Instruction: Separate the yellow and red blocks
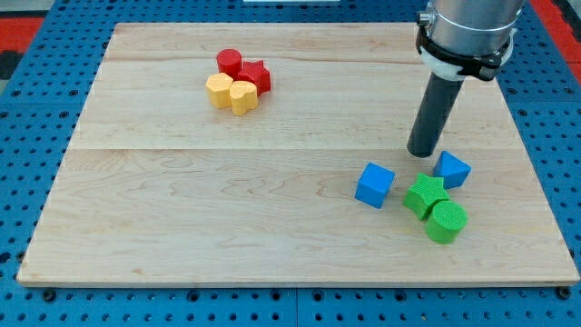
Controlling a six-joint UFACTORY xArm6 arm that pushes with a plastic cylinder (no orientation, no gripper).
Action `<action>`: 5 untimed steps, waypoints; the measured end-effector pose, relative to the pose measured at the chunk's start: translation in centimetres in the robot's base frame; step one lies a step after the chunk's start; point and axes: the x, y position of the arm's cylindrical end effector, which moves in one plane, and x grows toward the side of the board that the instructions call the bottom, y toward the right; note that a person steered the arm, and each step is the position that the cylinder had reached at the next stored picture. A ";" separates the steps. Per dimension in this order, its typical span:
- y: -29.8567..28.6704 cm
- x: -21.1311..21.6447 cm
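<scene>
Camera view: wooden board, arm cut off at the top edge.
No hand on this rig, just a rod; my tip sits near the blue triangle and blue cube. Red cylinder, red star, yellow hexagon-ish block and yellow block, shape unclear, clump together upper left, touching.

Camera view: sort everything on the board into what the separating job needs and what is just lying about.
For the job:
red cylinder
red star
yellow hexagon
yellow heart-like block
my tip, far off by the blue blocks

Lying about:
blue cube
blue triangle
green star
green cylinder
</scene>
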 end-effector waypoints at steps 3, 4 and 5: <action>-19.9 -3.4; -25.5 -6.8; -25.5 -9.0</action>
